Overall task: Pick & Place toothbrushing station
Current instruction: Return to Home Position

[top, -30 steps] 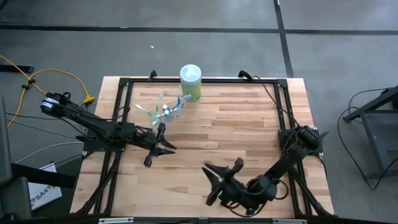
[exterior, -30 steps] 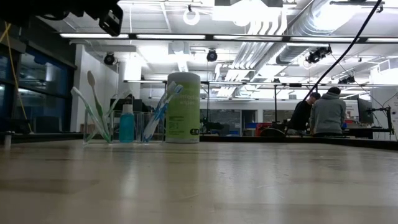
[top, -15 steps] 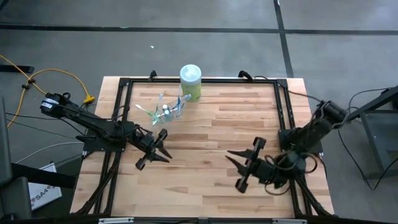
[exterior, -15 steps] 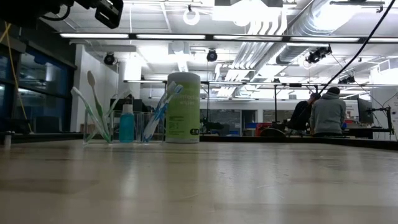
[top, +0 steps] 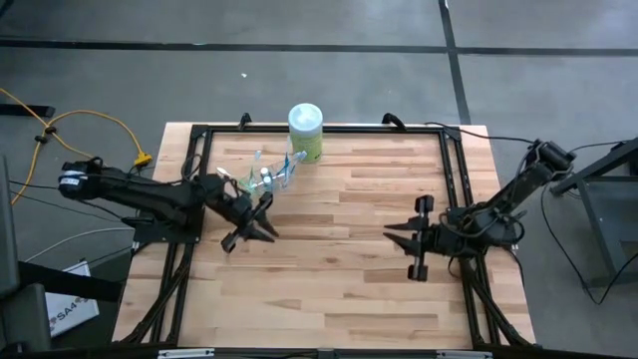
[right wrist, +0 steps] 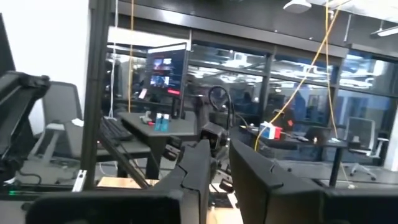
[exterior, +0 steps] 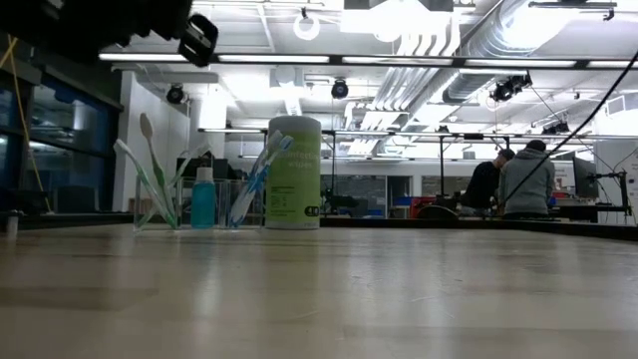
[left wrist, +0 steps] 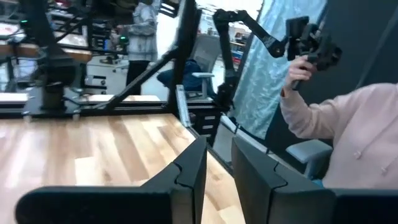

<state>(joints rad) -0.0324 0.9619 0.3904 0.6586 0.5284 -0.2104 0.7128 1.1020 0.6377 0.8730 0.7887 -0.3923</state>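
Clear cup (top: 267,179) w/ brushes (exterior: 150,172) stands upright near the desk's (top: 349,289) far edge, left of centre. It's just beside a green-and-white canister (top: 305,132), green brushes leaning away from it, blue ones toward it. Left gripper (left wrist: 219,146) hangs over the desk near the cup on its near side, empty, fingers only a narrow gap apart. Right gripper (right wrist: 219,149) is well apart by the desk's right edge, pointing toward the middle, empty, w/ the same narrow gap.
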